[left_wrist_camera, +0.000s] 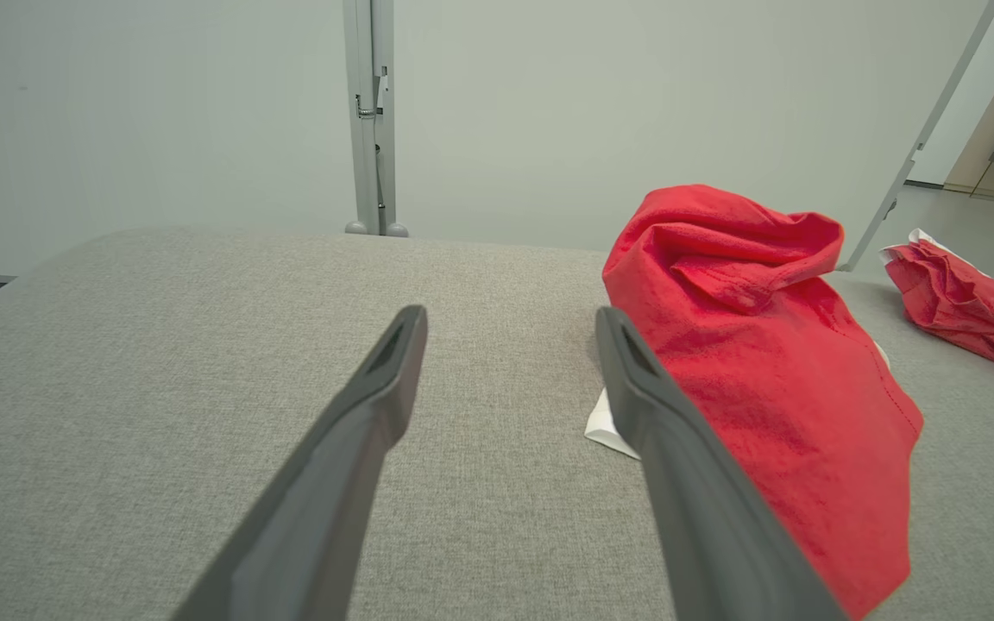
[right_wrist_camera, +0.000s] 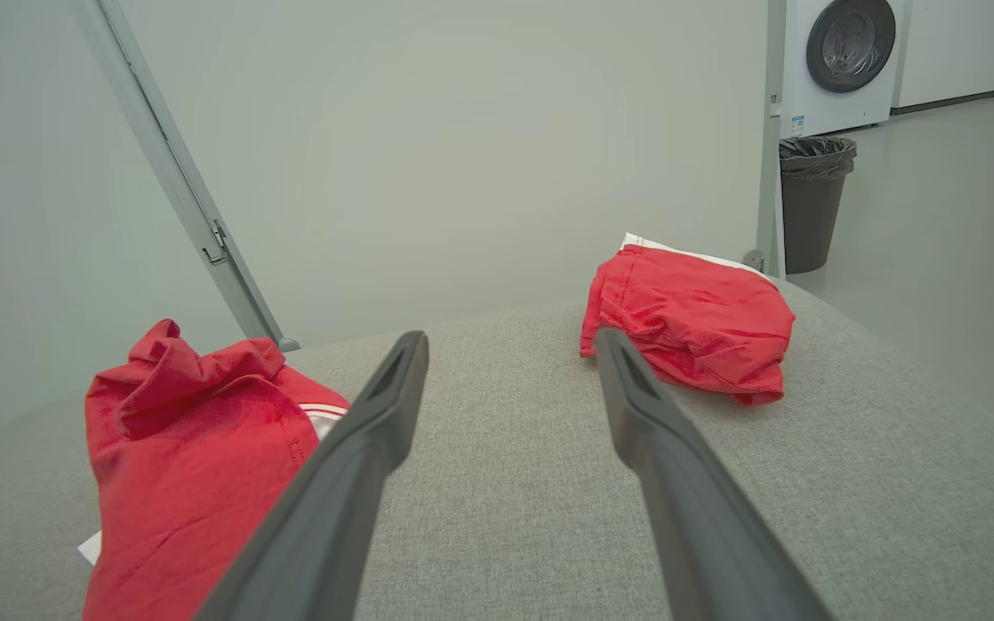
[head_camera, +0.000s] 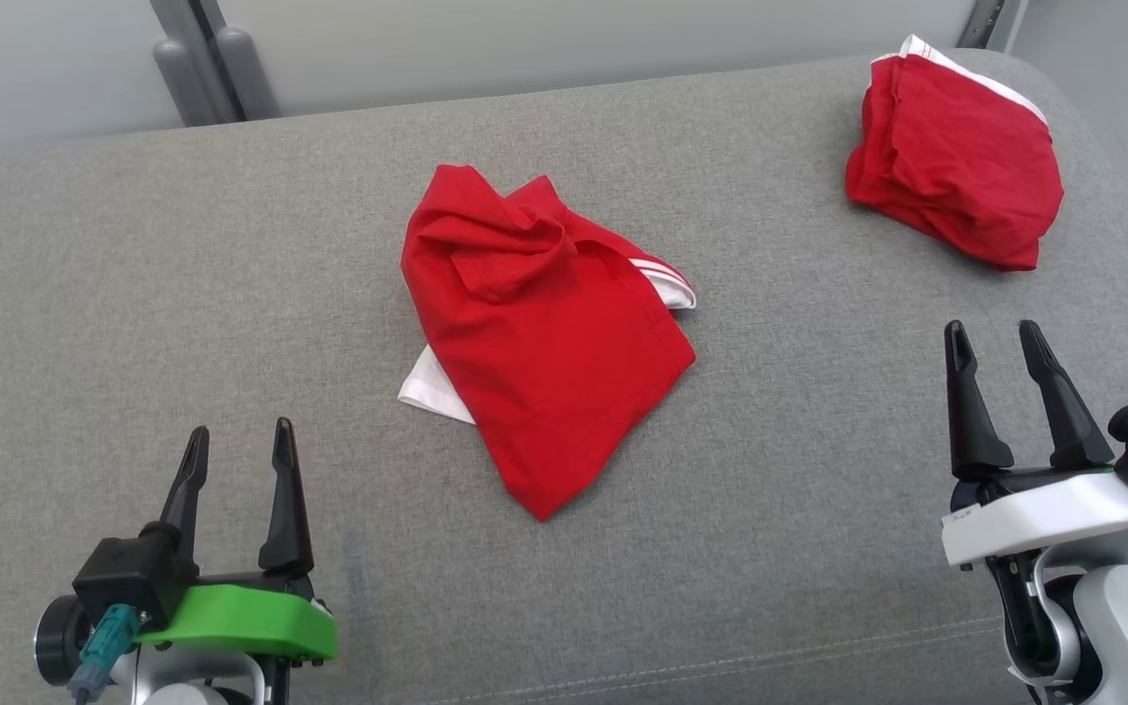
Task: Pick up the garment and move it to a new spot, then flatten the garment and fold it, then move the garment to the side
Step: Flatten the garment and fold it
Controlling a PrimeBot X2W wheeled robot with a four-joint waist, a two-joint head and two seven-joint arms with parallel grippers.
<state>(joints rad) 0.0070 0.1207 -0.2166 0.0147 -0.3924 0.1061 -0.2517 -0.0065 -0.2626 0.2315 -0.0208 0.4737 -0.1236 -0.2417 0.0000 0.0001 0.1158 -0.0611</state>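
Observation:
A crumpled red garment with white trim lies in the middle of the grey padded surface; the same garment sits just right of my left fingers, and this garment is at the lower left in the right wrist view. My left gripper stands open at the lower left, well short of it, nothing between its fingers. At the right, my right gripper is open too, apart from the cloth. In the wrist views the left gripper and right gripper hold nothing.
A second red garment, folded into a bundle, rests near the far right corner; that bundle lies just beyond my right fingertips. Grey posts and a pale wall stand behind the surface. A bin and washing machine stand beyond.

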